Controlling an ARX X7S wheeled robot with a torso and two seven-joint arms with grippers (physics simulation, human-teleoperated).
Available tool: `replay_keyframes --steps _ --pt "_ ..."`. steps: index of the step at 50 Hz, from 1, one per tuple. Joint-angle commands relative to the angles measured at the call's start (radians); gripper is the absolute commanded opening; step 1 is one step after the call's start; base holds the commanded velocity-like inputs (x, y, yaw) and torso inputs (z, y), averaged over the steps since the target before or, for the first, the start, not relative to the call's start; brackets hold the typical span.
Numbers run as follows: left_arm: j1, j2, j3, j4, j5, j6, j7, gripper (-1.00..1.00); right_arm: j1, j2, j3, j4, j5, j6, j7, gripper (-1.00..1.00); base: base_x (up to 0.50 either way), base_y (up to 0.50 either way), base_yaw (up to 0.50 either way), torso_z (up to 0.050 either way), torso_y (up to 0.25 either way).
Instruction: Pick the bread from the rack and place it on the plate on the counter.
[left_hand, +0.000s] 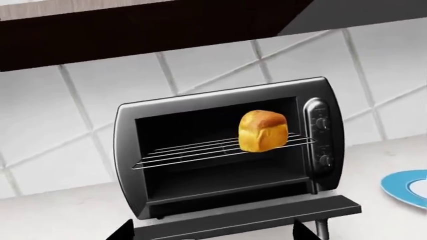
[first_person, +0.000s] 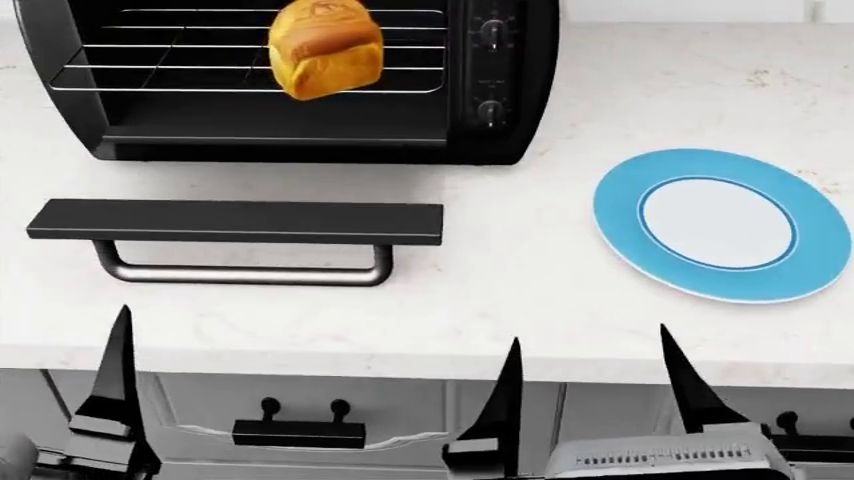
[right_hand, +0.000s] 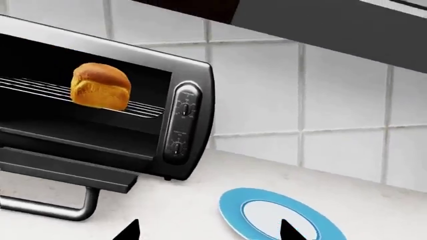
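The bread (first_person: 324, 50) stands on the wire rack (first_person: 160, 62) inside the open black toaster oven (first_person: 507, 120); it also shows in the left wrist view (left_hand: 263, 131) and the right wrist view (right_hand: 100, 86). The blue-rimmed plate (first_person: 622, 222) lies on the white counter (first_person: 534, 290), right of the oven. My right gripper (first_person: 597, 372) is open and empty, low at the counter's front edge, left of the plate. My left gripper (left_hand: 210, 234) is open and empty, facing the oven; one of its fingers (first_person: 120, 370) shows in the head view. Both are well short of the bread.
The oven door (first_person: 234, 222) is folded down flat over the counter in front of the oven, its bar handle (first_person: 240, 272) toward me. Control knobs (first_person: 491, 70) sit on the oven's right side. Grey drawers with black handles (first_person: 300, 432) are below. A tiled wall (right_hand: 333, 100) is behind.
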Motion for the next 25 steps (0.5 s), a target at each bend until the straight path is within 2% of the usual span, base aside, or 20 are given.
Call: replay_keyframes --steps 1,4,11,25 --pt "-0.111 -0.032 -0.013 0.114 -0.036 -0.183 0.004 1.00 0.073 0.021 -0.037 -0.121 -0.034 0.145 -0.010 1.00 0.00 0.00 0.00 0.046 0.076" --pt "-0.173 -0.039 -0.028 0.152 -0.058 -0.259 0.008 1.00 0.091 0.028 -0.047 -0.151 -0.047 0.177 -0.011 1.00 0.15 0.00 0.00 0.047 0.076" --pt "-0.261 -0.047 -0.010 0.201 -0.075 -0.363 0.000 1.00 0.101 0.032 -0.040 -0.183 -0.047 0.194 -0.010 1.00 0.42 0.00 0.00 0.047 0.077" --pt "-0.278 -0.065 -0.005 0.217 -0.103 -0.379 -0.023 1.00 0.106 0.039 -0.048 -0.202 -0.049 0.209 -0.004 1.00 0.42 0.00 0.00 0.047 0.076"
